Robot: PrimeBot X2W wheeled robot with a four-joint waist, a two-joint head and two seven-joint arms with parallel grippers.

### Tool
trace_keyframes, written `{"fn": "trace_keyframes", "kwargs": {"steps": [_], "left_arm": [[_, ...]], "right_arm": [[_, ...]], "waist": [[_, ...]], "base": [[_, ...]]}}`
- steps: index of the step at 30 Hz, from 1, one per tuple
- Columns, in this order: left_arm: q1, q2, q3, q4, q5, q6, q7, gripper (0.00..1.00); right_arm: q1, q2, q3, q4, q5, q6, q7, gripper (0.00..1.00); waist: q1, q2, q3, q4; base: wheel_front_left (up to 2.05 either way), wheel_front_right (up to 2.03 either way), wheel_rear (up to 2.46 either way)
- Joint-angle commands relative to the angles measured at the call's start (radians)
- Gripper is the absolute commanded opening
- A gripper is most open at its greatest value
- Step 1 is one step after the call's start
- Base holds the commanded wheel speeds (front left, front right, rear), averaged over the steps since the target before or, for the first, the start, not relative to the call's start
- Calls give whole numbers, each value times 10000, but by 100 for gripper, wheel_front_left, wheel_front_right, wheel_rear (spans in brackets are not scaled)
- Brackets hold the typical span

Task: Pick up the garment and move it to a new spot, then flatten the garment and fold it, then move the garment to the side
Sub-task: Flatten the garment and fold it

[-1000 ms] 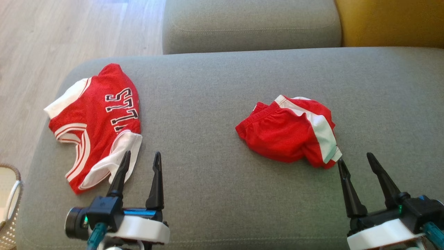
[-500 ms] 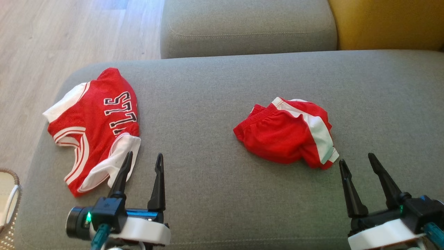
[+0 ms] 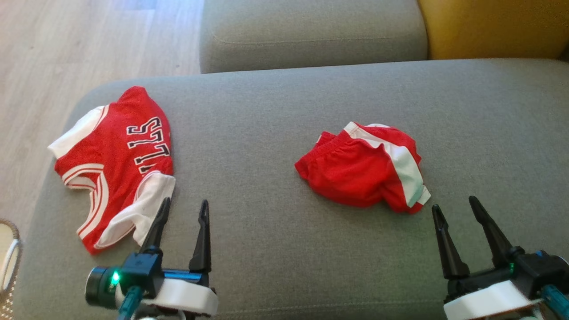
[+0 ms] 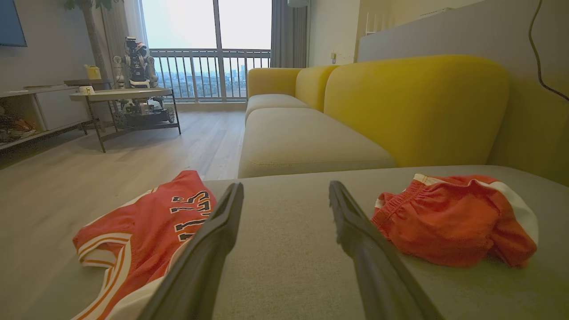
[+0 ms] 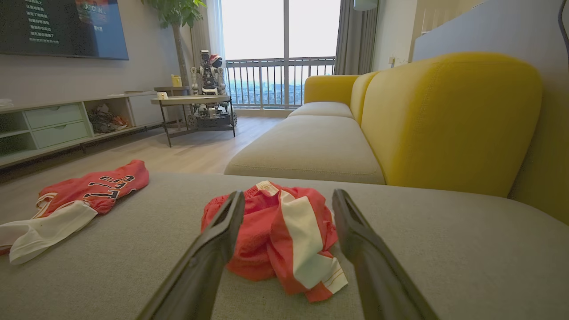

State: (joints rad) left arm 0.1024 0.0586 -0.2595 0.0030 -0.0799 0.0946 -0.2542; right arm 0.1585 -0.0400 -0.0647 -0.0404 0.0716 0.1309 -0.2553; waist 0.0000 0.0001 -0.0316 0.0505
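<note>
Two red garments lie on the grey seat cushion (image 3: 266,111). A crumpled pair of red shorts with a white stripe (image 3: 360,173) (image 4: 449,222) (image 5: 284,231) sits right of centre. A red jersey with white trim and black letters (image 3: 115,164) (image 4: 146,226) (image 5: 89,189) lies spread at the left end. My left gripper (image 3: 186,202) (image 4: 285,184) is open, its left fingertip over the jersey's white hem. My right gripper (image 3: 454,203) (image 5: 289,192) is open, just short of the shorts' near right corner. Neither holds anything.
A second grey cushion (image 3: 311,31) lies beyond the first, with a yellow backrest (image 3: 489,26) at the far right. Wooden floor (image 3: 66,44) runs along the left, and a wicker basket (image 3: 6,258) stands at the lower left edge.
The whole head picture has drifted a little to the left, so the camera has moved. Both grippers stay open and the garments lie as before.
</note>
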Motion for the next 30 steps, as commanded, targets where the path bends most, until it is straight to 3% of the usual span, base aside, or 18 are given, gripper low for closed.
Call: {"fn": "trace_keyframes", "kwargs": {"steps": [1, 5, 9, 11, 16, 24, 30], "left_arm": [[-516, -55, 358, -283, 133, -96, -76, 100], [-958, -65, 345, 27, -169, -423, -76, 100], [-1836, -71, 183, 723, -441, -1059, -76, 100], [-2792, -74, -65, 1455, -545, -1493, -76, 100], [-4830, -78, -746, 3099, -717, -1978, 76, 100], [-7691, -81, -1838, 5443, -1109, -2194, 520, 100], [-8826, -82, -2645, 6650, -1640, -2239, 1238, 100]], "right_arm": [[-280, -102, 274, -315, -15, -2, -65, 100], [-425, -102, 469, -357, -89, -2, -65, 100], [-601, -102, 637, -441, -224, -2, -65, 100], [-838, -102, 809, -638, -348, -2, -65, 100], [-1355, -102, 1054, -957, -445, -2, -65, 100], [-1787, -102, 1213, -1056, -248, -2, -65, 100], [-1963, -102, 1424, -1047, -94, -2, -65, 100]], "waist": [[0, -1, 38, -68], [0, -1, 256, -370], [0, -1, 533, -868], [0, -1, 948, -1309], [0, -1, 1815, -2001], [0, -1, 2967, -2725], [0, -1, 3359, -3033]], "base": [[0, 0, 0], [0, 0, 0], [0, 0, 0], [0, 0, 0], [0, 0, 0], [0, 0, 0], [0, 0, 0]]}}
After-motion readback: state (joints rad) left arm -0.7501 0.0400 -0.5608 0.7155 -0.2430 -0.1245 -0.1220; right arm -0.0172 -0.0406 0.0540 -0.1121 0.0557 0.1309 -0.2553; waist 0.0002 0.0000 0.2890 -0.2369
